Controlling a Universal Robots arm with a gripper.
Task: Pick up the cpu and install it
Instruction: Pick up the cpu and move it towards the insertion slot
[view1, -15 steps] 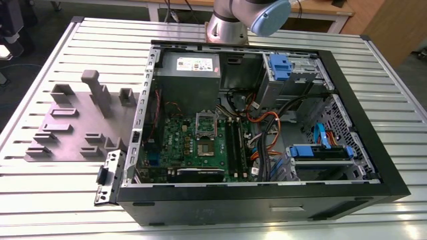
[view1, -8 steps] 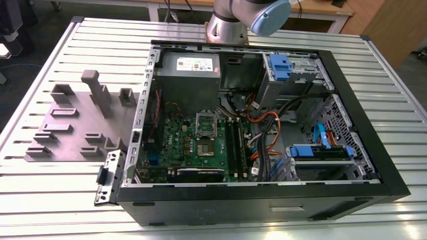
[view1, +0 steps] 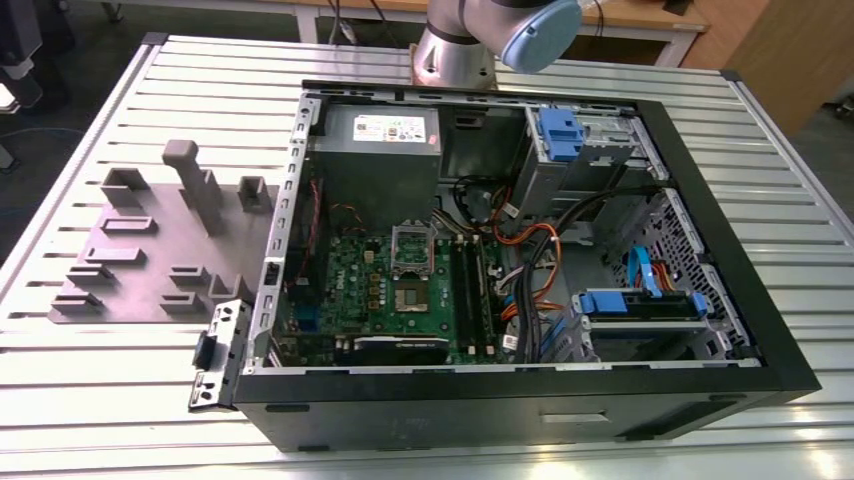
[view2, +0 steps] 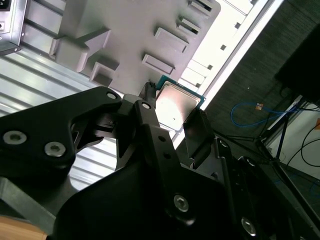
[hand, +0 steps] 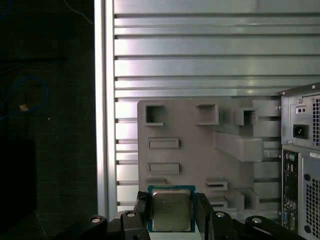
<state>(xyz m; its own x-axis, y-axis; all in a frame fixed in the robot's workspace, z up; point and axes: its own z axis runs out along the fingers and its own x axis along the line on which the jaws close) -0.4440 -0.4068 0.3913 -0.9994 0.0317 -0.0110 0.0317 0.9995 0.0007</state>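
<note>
The cpu (hand: 171, 207), a small square chip with a silver metal top and a green rim, sits between the two black fingers of my gripper (hand: 171, 220), which is shut on it. The second wrist view shows the same cpu (view2: 176, 106) held at the fingertips (view2: 149, 102), in the air well above the grey-purple moulded plate (hand: 190, 150). In the exterior view the plate (view1: 147, 250) lies on the table to the left of the open computer case (view1: 534, 410). The green motherboard (view1: 400, 290) lies inside the case.
The arm (view1: 494, 35) rises behind the case at the exterior view's top. Inside the case are a power supply (view1: 380, 140), blue drive bays (view1: 641, 305) and orange and black cables (view1: 527, 250). The slatted metal table (hand: 200, 65) ends at an edge (hand: 102, 100) beside the plate.
</note>
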